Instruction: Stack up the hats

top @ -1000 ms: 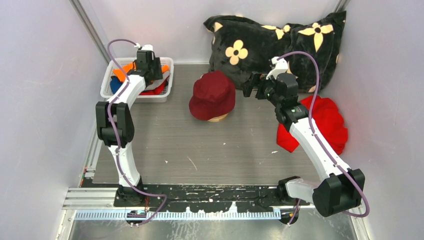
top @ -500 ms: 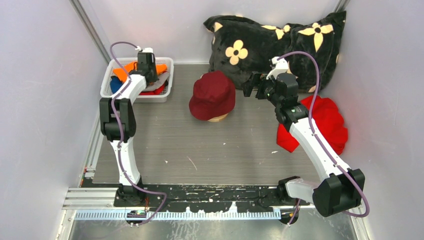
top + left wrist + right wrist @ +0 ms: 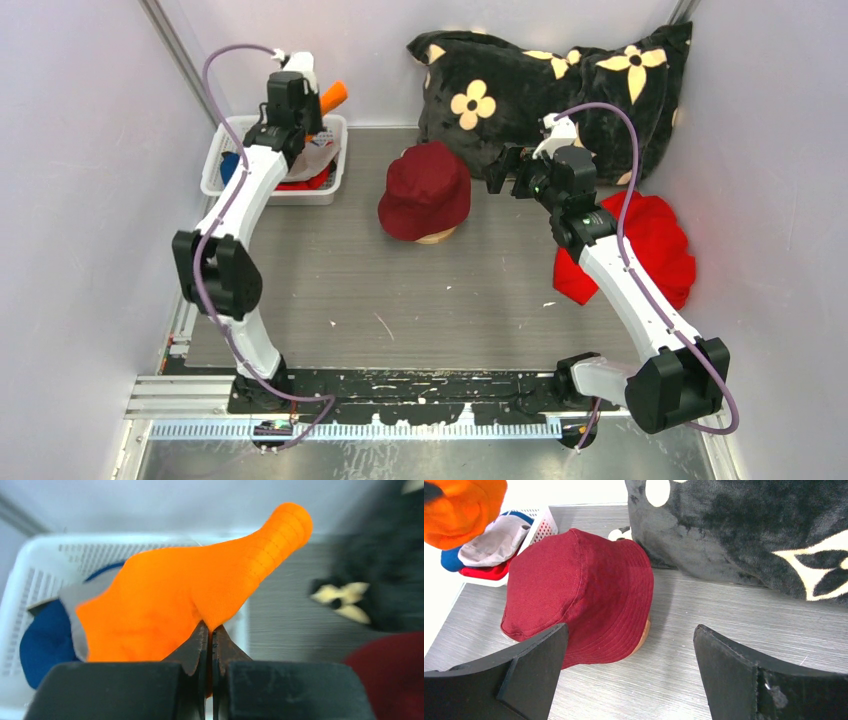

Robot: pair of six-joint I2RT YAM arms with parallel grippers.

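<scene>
The left gripper (image 3: 210, 632) is up over the white basket (image 3: 30, 580) at the far left of the table (image 3: 400, 300), its jaws pressed tight together on a fold of the orange hat (image 3: 200, 585). The fabric bunches out past the fingertips, one rounded end poking up to the right. Below it in the basket lie the blue hat (image 3: 45, 645), the pale grey hat (image 3: 494, 542) and a red hat (image 3: 484, 572); whether the orange one touches them I cannot tell. At the middle of the table's far half, the maroon hat (image 3: 579, 590) sits crown up on a tan form (image 3: 437, 236) that shows just under its brim. The right gripper (image 3: 629, 645) hovers just to the right of it, fingers spread wide and holding nothing, apart from the hat. Against the far wall leans the black pillow (image 3: 540, 80) with cream flowers, and a bright red cloth bundle (image 3: 655, 245) lies on the right under the right arm.
</scene>
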